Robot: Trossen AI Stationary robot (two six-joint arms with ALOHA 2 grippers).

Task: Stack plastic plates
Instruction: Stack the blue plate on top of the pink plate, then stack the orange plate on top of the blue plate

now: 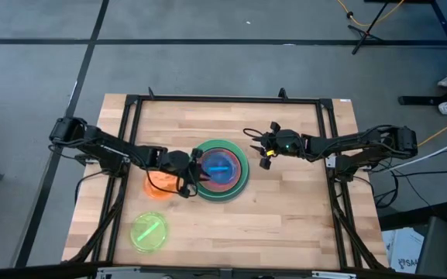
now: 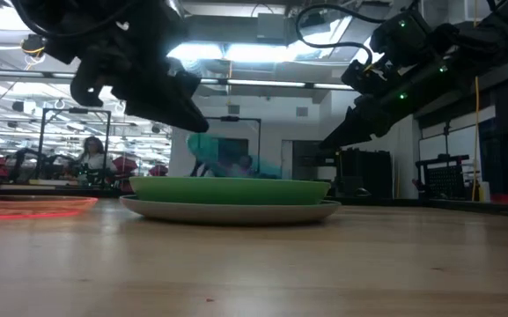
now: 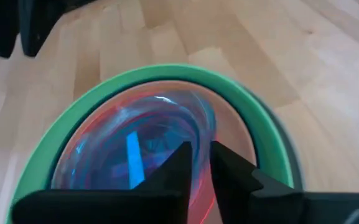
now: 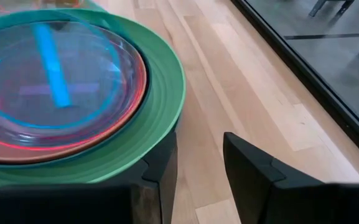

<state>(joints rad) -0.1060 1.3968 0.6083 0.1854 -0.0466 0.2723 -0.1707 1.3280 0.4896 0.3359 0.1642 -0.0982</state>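
Note:
A stack of plates sits mid-table: grey plate [image 2: 231, 211] at the bottom, light green plate [image 1: 242, 182] on it, then dark teal, terracotta and pink plates. The translucent cyan plate [image 1: 221, 165] is on top, tilted in the low view [image 2: 236, 163]. My left gripper [image 1: 197, 165] is at the stack's left side, just letting go of the cyan plate. My right gripper [image 1: 266, 157] hovers open just right of the stack, above the table, touching nothing. The orange plate [image 1: 157, 187] and yellow-green plate [image 1: 150, 231] lie flat on the table to the left. My left gripper [image 3: 202, 165] releases the cyan plate's rim [image 3: 205, 134] on its left side from between the two fingers. The fingers come from the table's left, slanting down. The released side is raised and the plate tilts; its right part [image 2: 271, 172] sits low over the stack.
A black frame [image 1: 223, 99] runs round the wooden table top. Bare wood shows on the near right part [image 1: 285, 225] and along the far side. A person [image 2: 91, 154] sits far off in the room behind.

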